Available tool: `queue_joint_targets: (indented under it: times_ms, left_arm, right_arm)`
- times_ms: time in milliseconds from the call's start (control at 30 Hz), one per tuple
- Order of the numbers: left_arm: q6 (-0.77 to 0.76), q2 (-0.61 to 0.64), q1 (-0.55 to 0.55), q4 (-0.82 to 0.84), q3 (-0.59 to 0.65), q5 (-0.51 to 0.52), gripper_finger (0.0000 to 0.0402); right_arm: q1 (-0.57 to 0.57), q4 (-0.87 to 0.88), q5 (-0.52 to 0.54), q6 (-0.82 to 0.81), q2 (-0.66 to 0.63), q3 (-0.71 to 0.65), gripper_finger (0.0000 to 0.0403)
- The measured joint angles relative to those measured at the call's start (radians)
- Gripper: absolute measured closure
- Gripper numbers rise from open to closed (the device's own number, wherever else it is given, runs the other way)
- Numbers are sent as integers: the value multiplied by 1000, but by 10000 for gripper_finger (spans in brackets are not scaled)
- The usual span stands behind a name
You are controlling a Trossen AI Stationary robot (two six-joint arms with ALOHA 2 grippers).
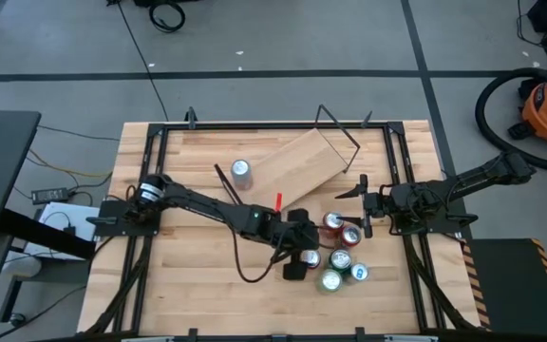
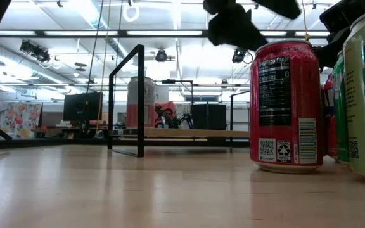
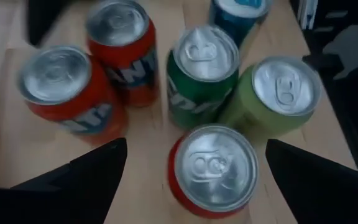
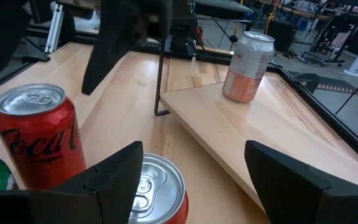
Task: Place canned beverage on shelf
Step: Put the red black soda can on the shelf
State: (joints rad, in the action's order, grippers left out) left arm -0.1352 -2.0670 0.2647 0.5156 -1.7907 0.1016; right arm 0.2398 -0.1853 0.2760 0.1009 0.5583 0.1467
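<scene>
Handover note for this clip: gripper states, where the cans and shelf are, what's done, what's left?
Left gripper: open, over the can cluster with a red can between its fingers, nothing gripped.
Right gripper: open, empty, raised at the cluster's right side, facing the shelf.
Shelf lies angled at table centre; one pale can already stands on it.
Left: grip a can from the cluster and set it on the shelf.

Cans (image 1: 341, 256) crowd together at the counter's (image 1: 179, 275) five o'clock, walling in the left tool (image 1: 304, 258). The shelf (image 1: 297, 165) plank lies open toward twelve, one can (image 1: 241, 171) at its nine o'clock end.
</scene>
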Motion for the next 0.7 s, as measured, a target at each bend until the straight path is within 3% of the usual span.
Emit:
queue_joint_targets:
  times_ms: [700]
  left_arm:
    - [75,-86,25,-29,2,-9,1]
  right_arm:
    - [0,-4,0,0,12,0,111]
